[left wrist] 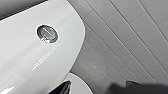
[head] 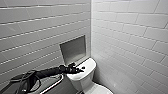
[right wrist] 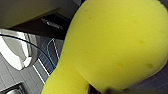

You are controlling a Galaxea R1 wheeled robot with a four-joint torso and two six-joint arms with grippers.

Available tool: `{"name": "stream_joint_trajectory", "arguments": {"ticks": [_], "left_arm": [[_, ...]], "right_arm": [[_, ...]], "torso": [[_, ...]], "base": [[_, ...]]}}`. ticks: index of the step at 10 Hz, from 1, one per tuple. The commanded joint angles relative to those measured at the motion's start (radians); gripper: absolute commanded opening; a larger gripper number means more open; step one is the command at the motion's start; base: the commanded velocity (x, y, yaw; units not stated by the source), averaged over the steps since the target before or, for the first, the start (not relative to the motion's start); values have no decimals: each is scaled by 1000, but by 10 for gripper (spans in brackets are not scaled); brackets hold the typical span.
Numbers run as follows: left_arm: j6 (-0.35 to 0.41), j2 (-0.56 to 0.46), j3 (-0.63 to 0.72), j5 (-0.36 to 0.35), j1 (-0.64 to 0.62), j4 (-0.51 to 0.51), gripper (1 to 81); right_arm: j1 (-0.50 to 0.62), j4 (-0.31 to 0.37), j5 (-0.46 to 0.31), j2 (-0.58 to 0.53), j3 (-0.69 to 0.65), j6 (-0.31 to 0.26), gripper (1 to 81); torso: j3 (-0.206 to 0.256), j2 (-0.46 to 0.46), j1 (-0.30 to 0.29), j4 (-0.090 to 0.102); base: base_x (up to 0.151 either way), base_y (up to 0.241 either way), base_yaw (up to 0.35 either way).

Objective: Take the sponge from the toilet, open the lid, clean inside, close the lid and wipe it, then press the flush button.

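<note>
The flush button point(left wrist: 47, 33) is sitting on top of the toilet point(head: 86, 75) tank, and your left gripper point(head: 76, 69) is hovering just beside it; it is wide open. Your right gripper point(right wrist: 95, 89) is holding the sponge point(right wrist: 112, 45).

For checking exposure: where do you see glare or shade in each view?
Head view: even light, the wall niche shaded. Left wrist view: glare streaks on the tank cover near the flush button. Right wrist view: the sponge bright, no glare.
</note>
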Motion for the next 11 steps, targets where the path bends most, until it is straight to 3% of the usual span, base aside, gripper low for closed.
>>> {"name": "stream_joint_trajectory", "arguments": {"ticks": [1, 2, 3, 6, 7, 11], "left_arm": [[-4, 68, -107, 103, -220, -37, 811], [-4, 80, -124, 103, -248, -37, 811], [-5, 99, -150, 103, -269, -34, 811], [-7, 130, -208, 102, -289, -26, 811], [-7, 140, -233, 103, -294, -26, 10], [-7, 234, -400, 105, -326, 3, 10]], "right_arm": [[15, 4, -73, 2, 14, -4, 10], [15, 4, -73, 2, 14, -4, 10], [15, 4, -73, 2, 14, -4, 10], [13, 4, -73, 7, 13, -4, 10], [15, 4, -73, 8, 11, -4, 10], [15, 6, -73, 15, 13, -4, 10]], "torso": [[-89, 0, 0, 0], [-31, 0, 0, 0], [-55, 1, 1, 0], [-69, 2, 1, 0], [-69, 2, 1, 0], [-69, 2, 2, 0]], "base": [[0, 0, 0], [0, 0, 0], [0, 0, 0], [0, 0, 0], [0, 0, 0], [0, 0, 0]]}}
